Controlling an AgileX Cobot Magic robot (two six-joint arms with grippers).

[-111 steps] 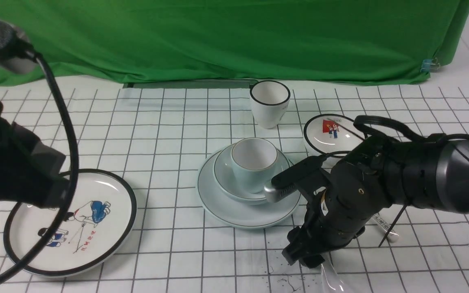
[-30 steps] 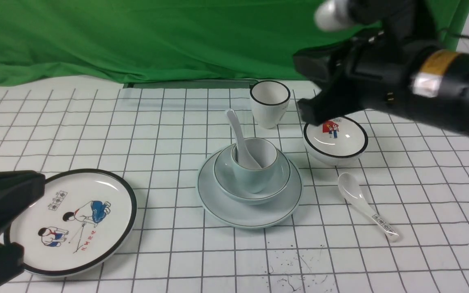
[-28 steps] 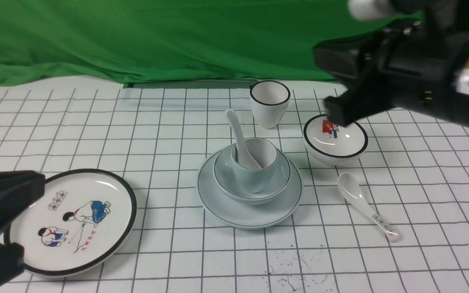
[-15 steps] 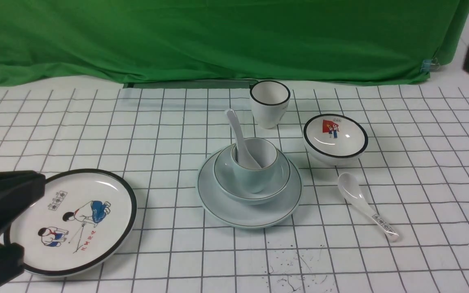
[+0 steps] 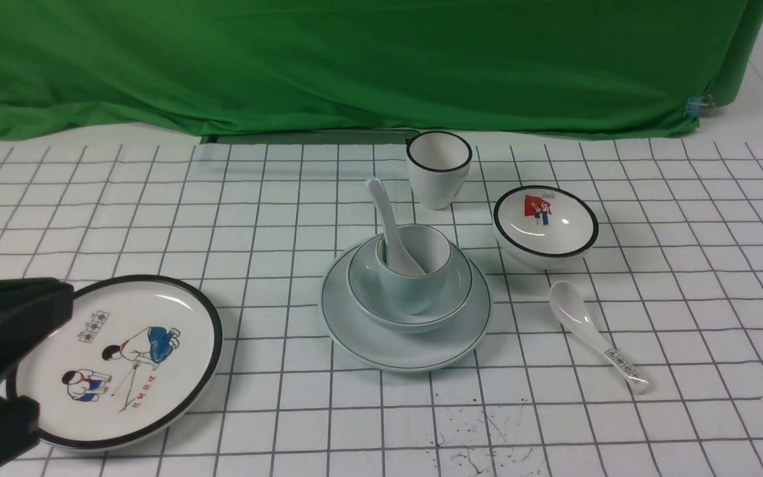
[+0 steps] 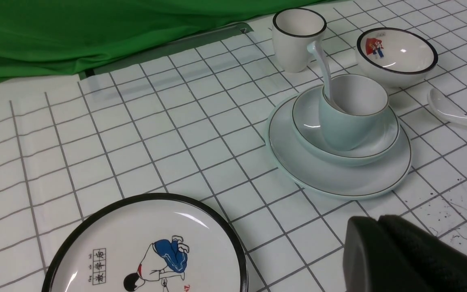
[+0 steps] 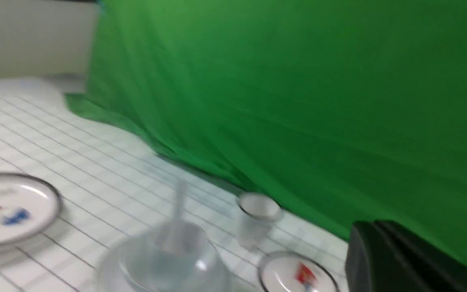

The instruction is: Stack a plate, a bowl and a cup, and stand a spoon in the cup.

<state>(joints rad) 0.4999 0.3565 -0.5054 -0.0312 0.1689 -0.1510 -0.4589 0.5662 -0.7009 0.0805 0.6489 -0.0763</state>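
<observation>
Right gripper [image 7: 373,235] has withdrawn from the cup [image 5: 414,285]; it and left gripper [image 6: 375,229] are both shut, empty — leaning spoon [image 5: 386,213] may topple if bumped.

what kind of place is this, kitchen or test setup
Likely a staged test bench, not a kitchen: a draped green cloth backdrop and a white table cover with black grid lines.

- Picture plate [image 5: 116,361]: on the table [image 5: 255,218], just right of the left claw [image 6: 379,231].
- Plate [image 5: 368,344]: well right of the claw and a little ahead. It carries the bowl [image 5: 363,291], with the cup [image 5: 414,291] in the bowl and the spoon [image 5: 388,212] in the cup.
- Tall cup [image 5: 438,172]: behind that stack.
- Picture bowl [image 5: 554,228]: beyond the stack, to its right.
- Lettered spoon [image 5: 593,334]: before the picture bowl, farthest from the claw.
</observation>
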